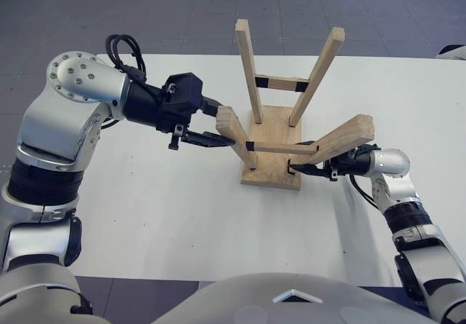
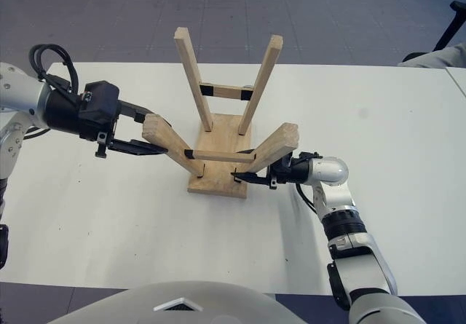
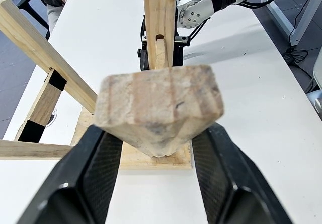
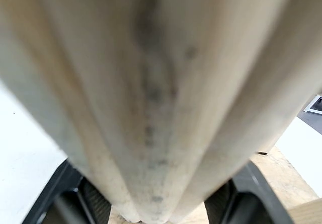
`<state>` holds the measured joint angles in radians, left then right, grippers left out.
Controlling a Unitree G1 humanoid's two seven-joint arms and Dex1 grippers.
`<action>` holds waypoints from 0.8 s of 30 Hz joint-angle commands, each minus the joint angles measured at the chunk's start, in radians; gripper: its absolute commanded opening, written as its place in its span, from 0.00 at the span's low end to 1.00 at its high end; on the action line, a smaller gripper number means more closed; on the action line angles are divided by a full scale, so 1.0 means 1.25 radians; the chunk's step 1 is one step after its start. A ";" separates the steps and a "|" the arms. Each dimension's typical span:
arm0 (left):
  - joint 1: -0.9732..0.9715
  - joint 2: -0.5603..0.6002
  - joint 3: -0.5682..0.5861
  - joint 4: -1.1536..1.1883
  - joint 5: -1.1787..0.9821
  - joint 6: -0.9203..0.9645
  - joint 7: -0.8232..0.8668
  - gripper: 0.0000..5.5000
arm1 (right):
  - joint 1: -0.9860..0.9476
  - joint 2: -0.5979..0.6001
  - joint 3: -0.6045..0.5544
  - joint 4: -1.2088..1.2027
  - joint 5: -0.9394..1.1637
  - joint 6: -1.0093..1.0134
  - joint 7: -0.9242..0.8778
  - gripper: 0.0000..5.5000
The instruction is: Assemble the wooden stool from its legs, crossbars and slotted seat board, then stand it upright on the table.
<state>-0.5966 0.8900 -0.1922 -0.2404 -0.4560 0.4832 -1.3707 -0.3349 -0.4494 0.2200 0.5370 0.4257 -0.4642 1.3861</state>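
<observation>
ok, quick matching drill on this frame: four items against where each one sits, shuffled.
Things:
1 seat board
2 far crossbar
3 left gripper
4 right gripper

Places:
A clamped on the near right leg, low by the board
B lying flat on the table
C clamped on the free end of the near left leg
D spanning the two far legs, above the board

Pairs: 1-B, 2-D, 3-C, 4-A
</observation>
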 commanded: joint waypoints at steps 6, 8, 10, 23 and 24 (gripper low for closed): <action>0.007 -0.014 -0.041 -0.020 0.002 0.037 -0.016 0.43 | 0.036 0.001 0.093 0.073 -0.168 -0.016 -0.013 0.37; 0.007 -0.010 -0.043 -0.023 -0.008 0.060 -0.018 0.48 | 0.034 0.000 0.094 0.075 -0.165 -0.016 -0.012 0.37; 0.005 -0.009 -0.045 -0.025 -0.010 0.070 -0.017 0.55 | 0.031 -0.003 0.098 0.078 -0.161 -0.019 -0.014 0.37; -0.132 0.025 0.136 0.149 -0.013 0.035 0.031 0.82 | 0.031 -0.002 0.106 0.061 -0.150 0.058 -0.078 0.37; -0.164 0.020 0.180 0.150 -0.050 0.061 0.049 0.82 | 0.030 0.001 0.105 0.057 -0.149 0.077 -0.097 0.37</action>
<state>-0.6823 0.8894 -0.0994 -0.0805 -0.4594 0.5218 -1.3636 -0.3672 -0.4338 0.2694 0.5600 0.4230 -0.4423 1.2740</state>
